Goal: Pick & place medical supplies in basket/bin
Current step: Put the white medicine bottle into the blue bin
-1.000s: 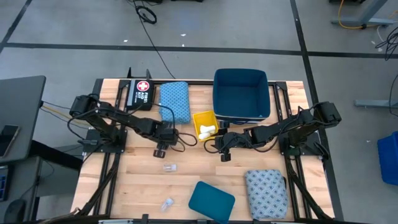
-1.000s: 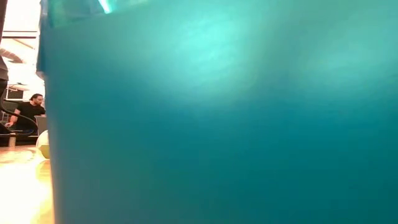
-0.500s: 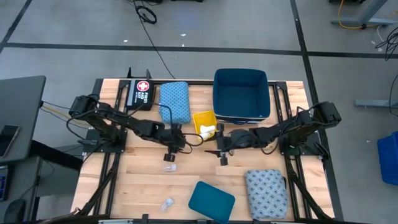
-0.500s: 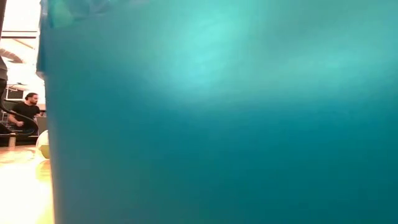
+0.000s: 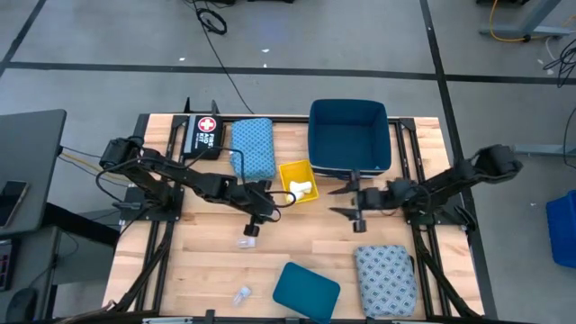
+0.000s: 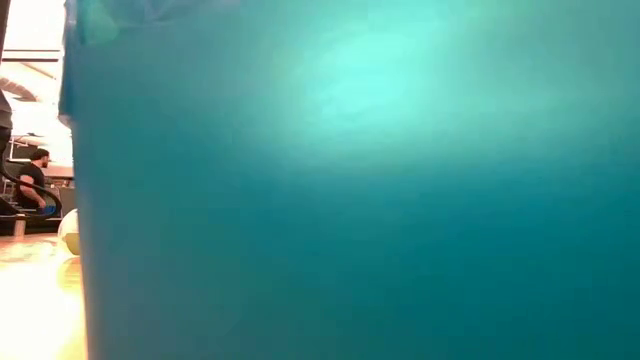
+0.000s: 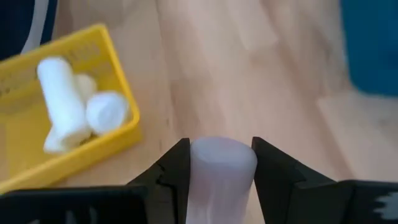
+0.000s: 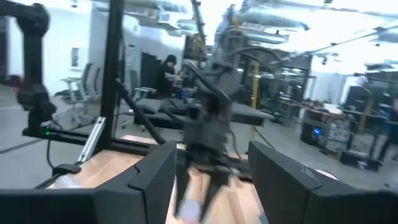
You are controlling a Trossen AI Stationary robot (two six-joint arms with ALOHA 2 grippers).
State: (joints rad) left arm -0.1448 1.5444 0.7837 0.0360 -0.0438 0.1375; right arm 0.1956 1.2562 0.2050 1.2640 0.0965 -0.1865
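Overhead: wooden surface (image 5: 202, 261) with left end effector (image 5: 251, 230) low near the middle, just beside a yellow tray (image 5: 295, 179) with white rolls (image 5: 301, 189) in it. Right end effector (image 5: 343, 201) held in front of the dark blue bin (image 5: 349, 135), fingers spread, nothing between them. Blue patterned pad (image 5: 253, 147) beside a black case (image 5: 202, 133) at the far edge; grey-blue patterned pad (image 5: 385, 280) and a teal pouch (image 5: 305, 290) at the near edge. Two clear packets, one (image 5: 245, 242) right by the left end effector, another (image 5: 241, 295) near the pouch.

Table height: almost all blocked by a teal face pressed close; a person (image 6: 36, 178) seated far off in the room.

Left wrist: fingers (image 7: 176, 171) clamped on an upright white roll (image 7: 221, 169), yellow tray with more rolls just beyond.

Right wrist: own fingers (image 8: 155, 174) wide apart and empty; other arm blurred ahead.
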